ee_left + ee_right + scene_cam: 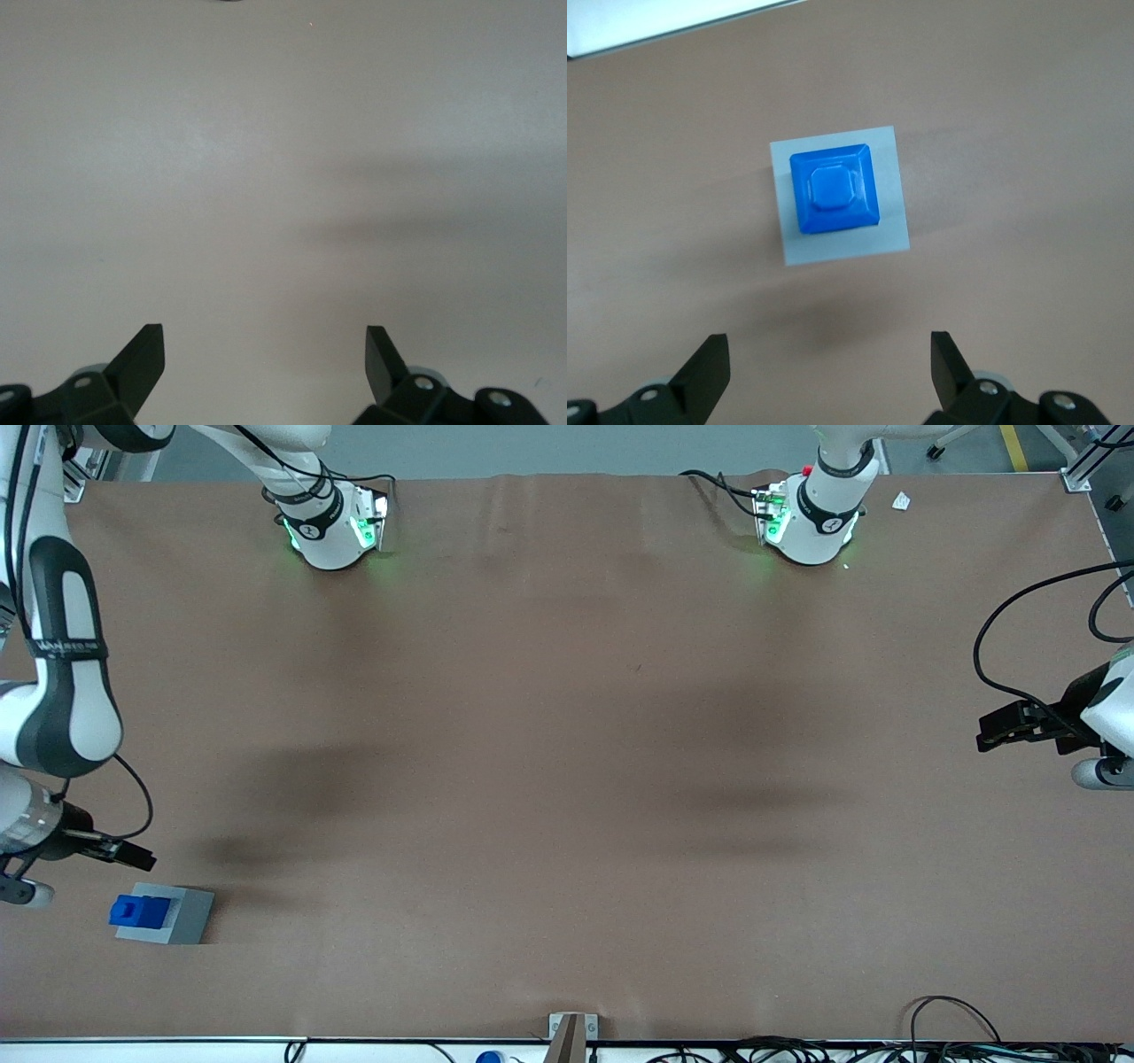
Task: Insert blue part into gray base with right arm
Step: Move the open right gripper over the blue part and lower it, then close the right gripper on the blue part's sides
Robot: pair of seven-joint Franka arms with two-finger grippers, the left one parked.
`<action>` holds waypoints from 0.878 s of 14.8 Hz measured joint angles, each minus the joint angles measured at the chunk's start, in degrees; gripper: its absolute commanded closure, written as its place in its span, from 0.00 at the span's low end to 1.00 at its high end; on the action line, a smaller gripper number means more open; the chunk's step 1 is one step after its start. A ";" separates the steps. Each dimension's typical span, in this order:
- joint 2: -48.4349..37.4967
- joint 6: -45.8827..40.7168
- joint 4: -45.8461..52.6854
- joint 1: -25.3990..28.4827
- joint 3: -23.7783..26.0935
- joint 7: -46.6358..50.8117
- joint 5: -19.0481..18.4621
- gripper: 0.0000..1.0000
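The blue part (833, 190) sits on the gray base (890, 230), centred in its top face, apparently not yet seated in the recess, though how deep it sits is hard to judge from above. Both lie near the table's front edge at the working arm's end. The right arm's gripper (133, 856) hangs above and just beside the base, fingers spread wide and holding nothing; it is apart from the part, coming down to grip it, and the insertion is not yet done. The brown table (567, 779) around the base carries only shadows; nothing crowds the gripper or blocks a lift away.
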 measured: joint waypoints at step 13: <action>6.99 8.96 6.19 -1.39 0.73 -5.61 -0.19 0.00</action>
